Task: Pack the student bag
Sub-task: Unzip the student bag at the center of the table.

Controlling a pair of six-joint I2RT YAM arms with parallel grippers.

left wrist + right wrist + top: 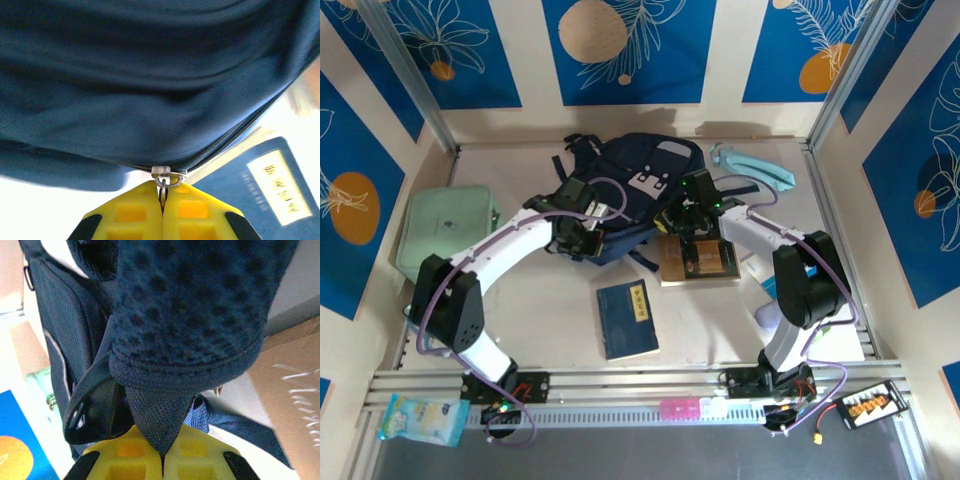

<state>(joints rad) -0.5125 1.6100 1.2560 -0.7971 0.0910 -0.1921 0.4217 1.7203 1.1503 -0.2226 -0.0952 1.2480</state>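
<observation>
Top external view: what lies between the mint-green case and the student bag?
The left arm's white forearm crosses bare table there, in the top external view.

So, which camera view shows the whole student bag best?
The top external view: the student bag shows almost whole, straps included. The left wrist view gives close blue fabric with its zipper pull; the right wrist view, its mesh strap up close.

Robot lab cell: aluminium rail base [650, 385], blue-printed wall panels [628, 50], exposed cabling [610, 182].
</observation>
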